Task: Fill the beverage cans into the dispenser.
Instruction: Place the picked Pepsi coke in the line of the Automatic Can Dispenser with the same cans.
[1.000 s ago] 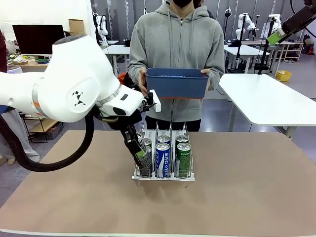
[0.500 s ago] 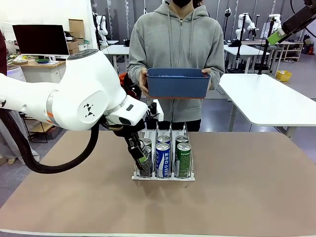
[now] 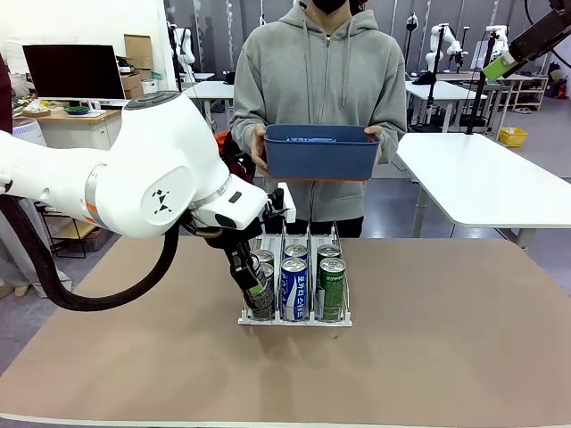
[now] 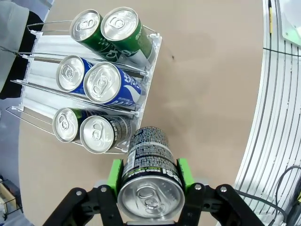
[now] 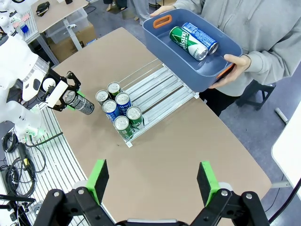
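Six cans (image 4: 113, 87): crowding dispenser (image 4: 40, 96) front lip, rear lanes lying open.
Left gripper (image 4: 149, 175): clamping black can (image 4: 148, 153), hanging just beside dispenser's front corner.
Right gripper (image 5: 153, 181): gaping wide, hovering above bare desk (image 5: 188, 141).

A: Support surface?
B: Brown table (image 3: 446, 357), matte top, spanning the scene left to right.
A: Directly on it?
B: The dispenser (image 3: 294, 320), mid-table, slightly left of centre, sitting flat, its low front lip toward the near edge.
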Controlling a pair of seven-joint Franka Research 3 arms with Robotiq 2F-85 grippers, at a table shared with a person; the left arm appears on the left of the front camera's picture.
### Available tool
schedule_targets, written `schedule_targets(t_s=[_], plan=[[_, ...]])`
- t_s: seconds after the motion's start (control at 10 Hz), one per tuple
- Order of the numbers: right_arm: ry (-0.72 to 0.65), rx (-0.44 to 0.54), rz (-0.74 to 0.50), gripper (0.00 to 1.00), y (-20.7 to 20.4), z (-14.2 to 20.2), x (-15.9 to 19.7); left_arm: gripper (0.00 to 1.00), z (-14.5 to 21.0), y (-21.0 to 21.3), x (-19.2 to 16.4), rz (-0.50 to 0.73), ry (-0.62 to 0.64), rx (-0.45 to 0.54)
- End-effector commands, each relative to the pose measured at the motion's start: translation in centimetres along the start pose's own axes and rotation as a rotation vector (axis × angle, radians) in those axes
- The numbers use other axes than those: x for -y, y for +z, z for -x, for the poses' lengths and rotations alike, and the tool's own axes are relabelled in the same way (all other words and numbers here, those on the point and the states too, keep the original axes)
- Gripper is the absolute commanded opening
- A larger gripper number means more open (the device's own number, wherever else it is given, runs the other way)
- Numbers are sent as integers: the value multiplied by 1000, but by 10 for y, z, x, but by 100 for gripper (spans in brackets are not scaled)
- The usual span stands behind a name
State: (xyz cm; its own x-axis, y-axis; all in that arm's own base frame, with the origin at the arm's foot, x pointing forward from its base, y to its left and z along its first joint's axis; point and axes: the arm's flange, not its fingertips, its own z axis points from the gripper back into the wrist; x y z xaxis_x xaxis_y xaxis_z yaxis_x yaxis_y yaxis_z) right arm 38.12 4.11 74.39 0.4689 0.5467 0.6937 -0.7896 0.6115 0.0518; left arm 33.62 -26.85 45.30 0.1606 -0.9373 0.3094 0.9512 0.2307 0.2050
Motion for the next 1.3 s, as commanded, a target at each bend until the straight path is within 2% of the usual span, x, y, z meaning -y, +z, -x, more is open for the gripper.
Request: schedule_targets(t_s=[0.0,0.6,1.0,1.2], plan=[[0,-3,-1,100,-2,0,-1,58,-4,-11,-8,-22,-26,-24],[0,-3,-1,100,-2,0,-1,58,-1,-39,-34,-39,96,-15],[0,-3,-1,100,-2,0,-1,58,-7,-42,-55,-94,133,34],[0,-3,-1,100,-2,0,-1,58,-9,-50,-66,-99,148,20]])
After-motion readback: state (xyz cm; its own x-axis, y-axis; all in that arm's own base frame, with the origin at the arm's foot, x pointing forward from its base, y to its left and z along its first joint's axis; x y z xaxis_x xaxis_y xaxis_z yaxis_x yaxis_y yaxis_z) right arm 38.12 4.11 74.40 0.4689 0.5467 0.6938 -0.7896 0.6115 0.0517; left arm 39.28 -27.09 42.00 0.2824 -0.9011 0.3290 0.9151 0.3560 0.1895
